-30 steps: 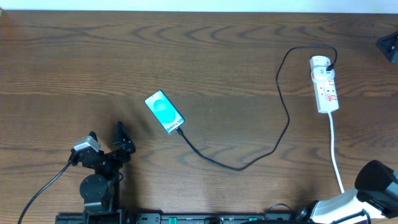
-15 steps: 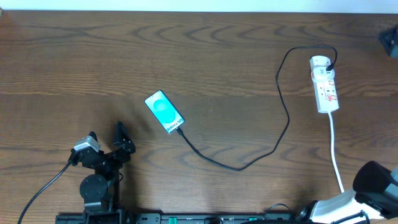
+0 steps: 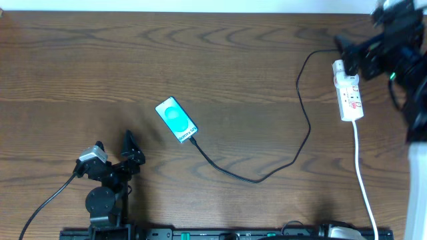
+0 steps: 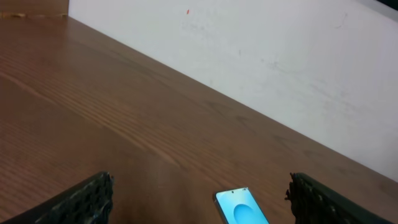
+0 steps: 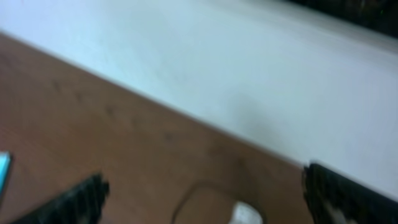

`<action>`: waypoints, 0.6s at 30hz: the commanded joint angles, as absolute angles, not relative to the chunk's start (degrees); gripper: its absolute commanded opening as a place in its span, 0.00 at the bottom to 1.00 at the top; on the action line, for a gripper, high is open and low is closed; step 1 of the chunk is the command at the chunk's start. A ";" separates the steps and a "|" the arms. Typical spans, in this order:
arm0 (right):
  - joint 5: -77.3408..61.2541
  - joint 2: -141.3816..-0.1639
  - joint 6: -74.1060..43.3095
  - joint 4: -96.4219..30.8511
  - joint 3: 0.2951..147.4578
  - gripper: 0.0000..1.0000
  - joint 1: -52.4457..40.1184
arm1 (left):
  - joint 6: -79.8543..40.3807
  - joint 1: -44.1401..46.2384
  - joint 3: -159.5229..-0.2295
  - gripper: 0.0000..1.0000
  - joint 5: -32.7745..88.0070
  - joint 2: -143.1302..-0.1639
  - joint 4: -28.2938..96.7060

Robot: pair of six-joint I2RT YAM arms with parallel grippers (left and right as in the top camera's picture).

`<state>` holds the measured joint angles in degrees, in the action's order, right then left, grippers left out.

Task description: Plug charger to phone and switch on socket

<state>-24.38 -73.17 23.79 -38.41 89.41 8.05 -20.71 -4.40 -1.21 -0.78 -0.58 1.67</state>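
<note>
Charger (image 3: 257, 181) cable curls just below the right gripper (image 5: 205, 180), jaws spread wide, holding nothing. That wrist view is blurred and cuts the socket (image 3: 349, 93) off at its bottom edge. Overhead, the arm (image 3: 390, 50) hides the socket's far end. Left gripper (image 3: 115, 148) gapes empty near the phone (image 3: 176, 120). Cable tip touches the phone; we cannot tell whether it is seated.

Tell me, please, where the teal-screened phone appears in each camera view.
Overhead: the flat rectangular teal-screened smartphone lies left of centre, tilted diagonally.
Left wrist: smartphone at bottom edge, right of centre, cut off.
Right wrist: blurred teal sliver at the left edge, probably it.
Shared landmark: the white wall along the brown wooden table's far edge.
</note>
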 commanded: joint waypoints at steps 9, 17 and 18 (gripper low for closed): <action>-22.83 -50.04 27.94 -14.24 54.54 0.99 6.22 | -19.73 -4.60 -0.27 0.90 -2.17 -0.27 4.10; -22.81 -32.58 28.45 2.66 34.33 0.99 6.22 | -19.75 -4.60 -0.27 0.90 -2.17 -0.27 4.10; -22.81 -30.48 28.45 4.62 31.92 0.99 6.22 | -19.73 -4.60 -0.27 0.90 -2.17 -0.27 4.10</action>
